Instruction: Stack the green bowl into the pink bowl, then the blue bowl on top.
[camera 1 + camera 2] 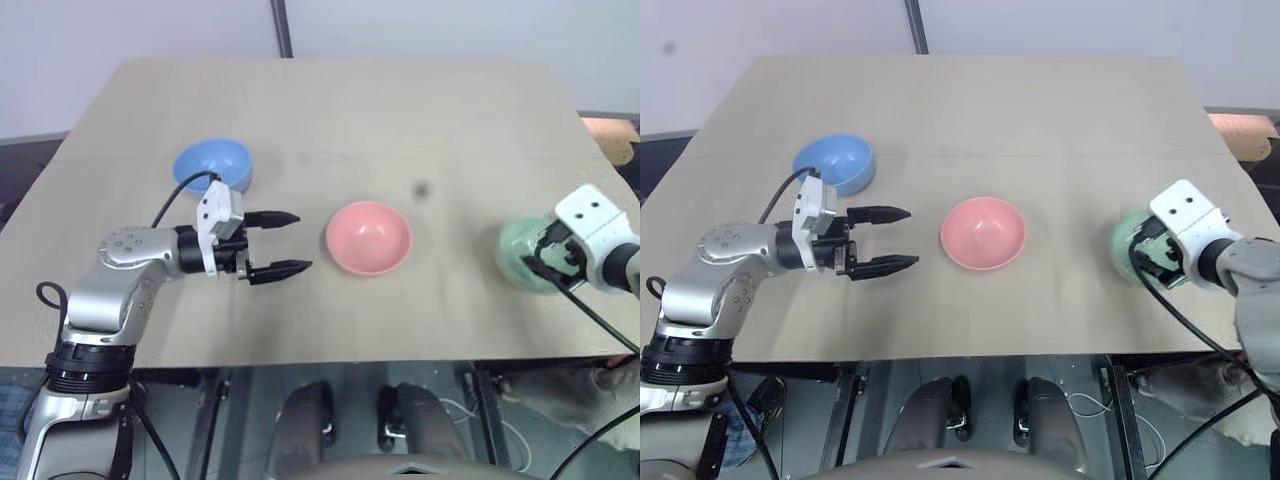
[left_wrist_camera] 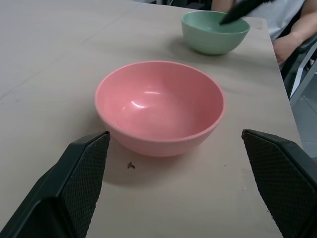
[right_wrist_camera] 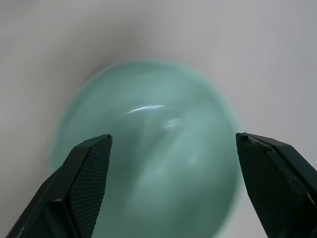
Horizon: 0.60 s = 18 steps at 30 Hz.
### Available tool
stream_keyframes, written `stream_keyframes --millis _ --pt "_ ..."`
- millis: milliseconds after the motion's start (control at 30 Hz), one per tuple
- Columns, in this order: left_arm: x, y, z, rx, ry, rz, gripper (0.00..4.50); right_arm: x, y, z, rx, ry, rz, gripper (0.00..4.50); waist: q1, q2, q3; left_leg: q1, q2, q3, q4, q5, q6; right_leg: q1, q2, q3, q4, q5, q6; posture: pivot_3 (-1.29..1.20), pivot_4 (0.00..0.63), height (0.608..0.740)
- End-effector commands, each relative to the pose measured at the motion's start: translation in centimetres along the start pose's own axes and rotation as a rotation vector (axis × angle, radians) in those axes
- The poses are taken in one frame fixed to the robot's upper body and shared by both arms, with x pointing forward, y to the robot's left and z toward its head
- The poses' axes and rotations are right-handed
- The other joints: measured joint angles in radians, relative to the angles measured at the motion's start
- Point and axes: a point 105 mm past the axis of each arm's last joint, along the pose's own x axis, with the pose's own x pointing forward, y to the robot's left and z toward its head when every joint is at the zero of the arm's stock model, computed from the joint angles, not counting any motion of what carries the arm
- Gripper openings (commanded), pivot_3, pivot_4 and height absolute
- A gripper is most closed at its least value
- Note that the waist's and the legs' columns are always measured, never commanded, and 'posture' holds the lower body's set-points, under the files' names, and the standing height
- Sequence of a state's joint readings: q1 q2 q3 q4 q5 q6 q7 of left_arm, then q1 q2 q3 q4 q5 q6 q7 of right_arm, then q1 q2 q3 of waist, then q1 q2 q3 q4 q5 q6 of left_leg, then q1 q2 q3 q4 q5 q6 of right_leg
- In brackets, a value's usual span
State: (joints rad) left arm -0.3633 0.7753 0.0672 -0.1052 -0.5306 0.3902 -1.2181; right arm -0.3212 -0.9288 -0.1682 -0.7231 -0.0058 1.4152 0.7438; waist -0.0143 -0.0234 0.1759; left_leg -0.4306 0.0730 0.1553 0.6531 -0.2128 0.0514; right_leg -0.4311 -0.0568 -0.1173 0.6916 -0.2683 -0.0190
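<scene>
Left gripper lies level, fingers wide, aimed at the pink bowl mid-table; right gripper tilts down over the green bowl, fingers wide, empty; blue bowl sits behind the left arm.

You get bright, even, diffuse light over the table, with soft, faint shadows tucked close under each bowl. Your right wrist view is out of focus: the green bowl blurs at its rim, with a thin glare streak toward 12 o'clock. Your left wrist view is sharp on the pink bowl, which carries small pale highlights inside and a soft shadow at 6 o'clock.
</scene>
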Motion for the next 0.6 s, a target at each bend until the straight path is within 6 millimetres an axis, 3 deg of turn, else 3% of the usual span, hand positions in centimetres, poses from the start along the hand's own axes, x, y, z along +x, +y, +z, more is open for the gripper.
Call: stream_keyframes --millis 33,200,333,600 --pt "0.3 -0.1 0.7 0.038 -0.018 -0.023 4.50 -1.4 -1.5 2.2 0.061 -0.082 -0.053 4.33 0.000 0.000 0.000 0.000 0.000 0.000 0.000 0.000 0.000 0.000 0.000 0.000 0.000 0.000 0.000 0.00 0.150 0.739" --pt "0.5 -0.3 0.7 0.035 -0.024 -0.041 4.50 -1.8 2.3 2.8 0.088 -0.106 0.160 4.33 0.004 -0.001 0.000 0.000 0.000 -0.001 0.000 0.000 0.000 0.000 0.000 0.000 0.000 0.000 0.000 0.00 0.150 0.739" --pt "0.5 -0.4 0.7 0.037 -0.024 -0.054 4.50 -1.5 4.5 0.4 0.074 -0.025 0.226 4.33 0.008 -0.001 0.000 -0.001 -0.001 -0.001 0.000 0.000 0.000 0.000 -0.001 -0.001 -0.001 0.000 0.000 0.00 0.150 0.739" --pt "0.5 -0.5 0.7 0.042 -0.020 -0.065 4.50 -0.5 4.8 -3.8 0.058 0.161 0.169 4.33 0.003 -0.001 -0.001 0.000 0.000 -0.001 0.000 0.000 0.000 0.001 0.000 -0.001 0.001 0.000 0.000 0.00 0.150 0.739"
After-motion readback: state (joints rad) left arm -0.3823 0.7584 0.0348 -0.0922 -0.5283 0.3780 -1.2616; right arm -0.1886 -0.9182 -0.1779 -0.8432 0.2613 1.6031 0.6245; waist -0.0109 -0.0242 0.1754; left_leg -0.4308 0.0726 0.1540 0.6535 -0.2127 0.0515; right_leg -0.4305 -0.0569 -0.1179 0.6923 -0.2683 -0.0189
